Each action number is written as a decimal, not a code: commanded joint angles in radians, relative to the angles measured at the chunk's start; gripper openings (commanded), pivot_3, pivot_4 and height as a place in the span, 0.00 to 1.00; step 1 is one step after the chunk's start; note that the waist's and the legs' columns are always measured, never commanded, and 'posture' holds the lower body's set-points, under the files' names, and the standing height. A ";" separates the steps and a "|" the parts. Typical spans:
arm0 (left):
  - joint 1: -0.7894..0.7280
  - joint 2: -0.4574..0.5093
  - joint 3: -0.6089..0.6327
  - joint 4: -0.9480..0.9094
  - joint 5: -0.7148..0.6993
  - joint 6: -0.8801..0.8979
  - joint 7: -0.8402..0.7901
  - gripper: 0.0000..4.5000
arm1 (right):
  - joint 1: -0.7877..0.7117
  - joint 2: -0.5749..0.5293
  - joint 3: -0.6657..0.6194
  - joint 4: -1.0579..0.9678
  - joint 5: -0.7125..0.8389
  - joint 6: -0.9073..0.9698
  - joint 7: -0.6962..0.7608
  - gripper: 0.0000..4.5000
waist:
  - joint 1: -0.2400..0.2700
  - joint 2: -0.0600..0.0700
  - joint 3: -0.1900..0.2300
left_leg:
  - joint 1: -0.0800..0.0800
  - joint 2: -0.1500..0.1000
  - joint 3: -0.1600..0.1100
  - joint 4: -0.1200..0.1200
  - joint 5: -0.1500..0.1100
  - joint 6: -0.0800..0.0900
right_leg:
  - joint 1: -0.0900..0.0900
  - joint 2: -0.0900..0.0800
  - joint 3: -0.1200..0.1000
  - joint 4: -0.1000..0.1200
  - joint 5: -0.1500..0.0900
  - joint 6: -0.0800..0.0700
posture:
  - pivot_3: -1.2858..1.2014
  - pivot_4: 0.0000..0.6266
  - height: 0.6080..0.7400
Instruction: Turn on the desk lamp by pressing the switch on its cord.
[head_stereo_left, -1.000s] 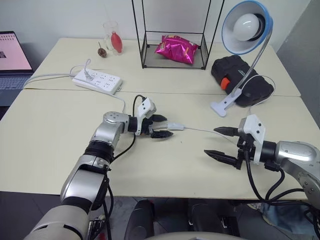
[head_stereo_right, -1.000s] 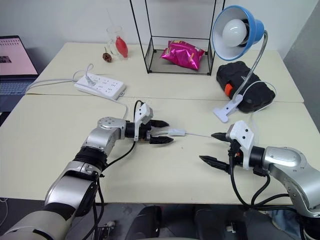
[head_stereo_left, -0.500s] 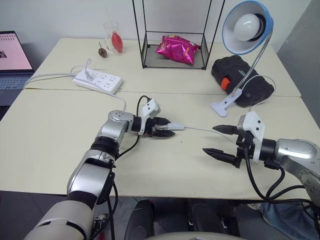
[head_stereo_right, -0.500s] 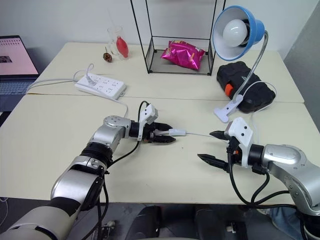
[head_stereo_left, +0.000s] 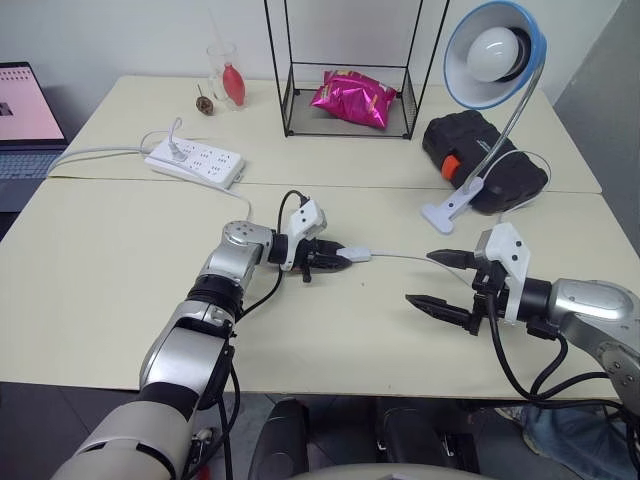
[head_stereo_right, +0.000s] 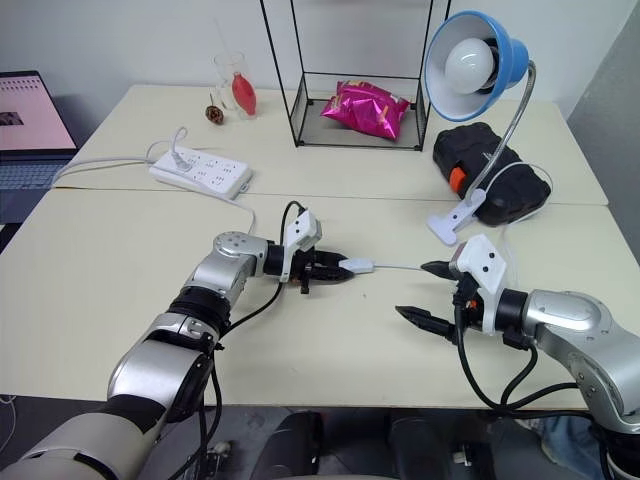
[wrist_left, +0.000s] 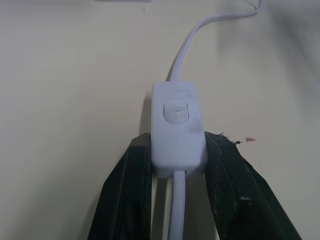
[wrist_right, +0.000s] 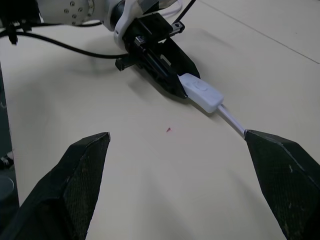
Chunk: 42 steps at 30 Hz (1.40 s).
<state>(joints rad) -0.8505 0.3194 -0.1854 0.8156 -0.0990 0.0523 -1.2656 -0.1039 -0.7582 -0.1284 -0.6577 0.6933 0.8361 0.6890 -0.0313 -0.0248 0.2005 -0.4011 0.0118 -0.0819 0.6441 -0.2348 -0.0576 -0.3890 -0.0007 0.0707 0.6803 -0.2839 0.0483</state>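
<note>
Step in hand: securing the switch, not yet pressing it. Your left gripper (head_stereo_left: 335, 260) is clamped on the near end of the small white oblong inline switch (wrist_left: 178, 127); in the left wrist view both black fingers (wrist_left: 131, 170) sit against its side walls, and its oval rocker button is face up and uncovered just ahead of them. The switch lies on the cream bench (head_stereo_left: 110, 270), between your two grippers, a little in front of the white clip base of the blue-shaded gooseneck desk lamp (head_stereo_left: 492, 55). The thin white cord (head_stereo_left: 400, 257) runs from the switch toward the right gripper and on to the lamp's clip base.

Your right gripper (head_stereo_left: 436, 281) is spread wide and holds nothing. It hovers near the switch on the lamp side, apart from it, and points toward it; in the right wrist view the switch sits between its two fingertips but farther off.

The lamp's bulb looks unlit, so I'd judge the press isn't done.

Next move, as I read it:
- Keep the left grip firm so the switch can't slide or roll.
- Bring one right fingertip over the rocker, then push straight down.
- Come in from above. The left fingers flank the body just beside the button, so there's little room for a sideways approach.
- Risk: a push toward the free end could tip the switch out of the grip.
</note>
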 joint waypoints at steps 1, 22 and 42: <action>0.037 0.003 0.037 -0.170 -0.040 0.009 0.027 0.25 | 0.043 0.059 -0.033 -0.070 0.118 0.071 -0.074 1.00 | 0.000 0.000 0.000 | 0.000 0.000 0.000 0.000 0.000 0.000 | 0.000 0.000 0.000 0.000 0.000 0.000 | 0.52 0.24 1.00; 0.239 0.059 0.033 -0.668 -0.082 0.226 0.167 0.25 | -0.100 0.775 -0.057 0.291 0.508 0.136 -0.709 1.00 | -0.002 0.001 -0.001 | 0.001 0.001 0.000 0.000 0.000 0.001 | 0.000 0.002 0.001 0.000 0.004 -0.005 | 0.52 0.24 1.00; 0.246 0.081 0.023 -0.704 -0.095 0.247 0.170 0.25 | -0.147 0.812 -0.052 0.399 0.549 0.079 -0.762 1.00 | -0.010 0.001 -0.001 | 0.001 0.002 0.000 -0.002 0.000 0.001 | -0.001 0.002 0.001 0.000 0.002 -0.003 | 0.52 0.24 1.00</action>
<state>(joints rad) -0.5998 0.3919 -0.1609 0.1536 -0.1775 0.3020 -1.1001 -0.2357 0.0470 -0.1766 -0.2379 1.2081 0.9271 -0.0726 -0.0409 -0.0239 0.1995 -0.4004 0.0137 -0.0819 0.6424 -0.2344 -0.0569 -0.3900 0.0014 0.0714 0.6802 -0.2817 0.0456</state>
